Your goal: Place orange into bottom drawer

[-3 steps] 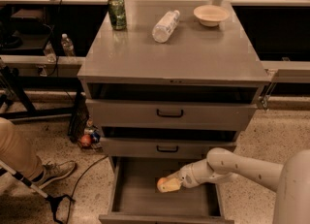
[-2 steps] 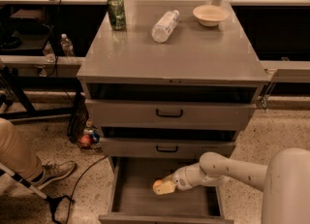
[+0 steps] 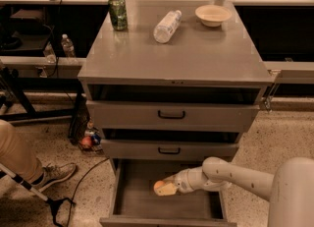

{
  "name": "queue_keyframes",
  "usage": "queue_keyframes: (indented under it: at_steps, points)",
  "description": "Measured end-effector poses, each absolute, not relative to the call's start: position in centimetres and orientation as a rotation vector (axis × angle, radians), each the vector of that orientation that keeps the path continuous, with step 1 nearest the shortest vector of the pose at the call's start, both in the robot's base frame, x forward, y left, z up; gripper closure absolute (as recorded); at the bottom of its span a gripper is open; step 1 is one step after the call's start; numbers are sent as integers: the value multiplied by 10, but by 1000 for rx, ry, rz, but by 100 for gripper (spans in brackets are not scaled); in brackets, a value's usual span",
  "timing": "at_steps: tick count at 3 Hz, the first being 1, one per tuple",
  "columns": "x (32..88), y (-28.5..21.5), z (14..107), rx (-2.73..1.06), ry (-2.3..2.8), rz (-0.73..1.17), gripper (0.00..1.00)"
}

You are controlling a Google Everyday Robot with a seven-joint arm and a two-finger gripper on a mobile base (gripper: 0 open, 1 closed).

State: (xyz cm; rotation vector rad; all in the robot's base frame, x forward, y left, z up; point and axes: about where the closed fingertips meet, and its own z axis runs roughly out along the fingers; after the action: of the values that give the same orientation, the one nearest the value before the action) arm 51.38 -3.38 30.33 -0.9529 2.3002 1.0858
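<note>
The bottom drawer of the grey cabinet is pulled open, its plain grey inside showing. My arm comes in from the lower right and reaches into it. My gripper is low inside the drawer, shut on the orange, a small round fruit showing at the fingertips. The orange is just above or at the drawer floor; I cannot tell if it touches.
On the cabinet top stand a green can, a lying clear bottle and a beige bowl. Two upper drawers with black handles are closed. A person's leg and shoe and cables are at the left floor.
My gripper with the orange has moved left and a little lower inside the bottom drawer. Nothing else moved.
</note>
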Motion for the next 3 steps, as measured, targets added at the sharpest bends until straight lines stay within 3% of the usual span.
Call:
queue_keyframes:
  at_steps: [3]
  points:
    - [553, -4, 237, -1058, 2051, 1085, 100]
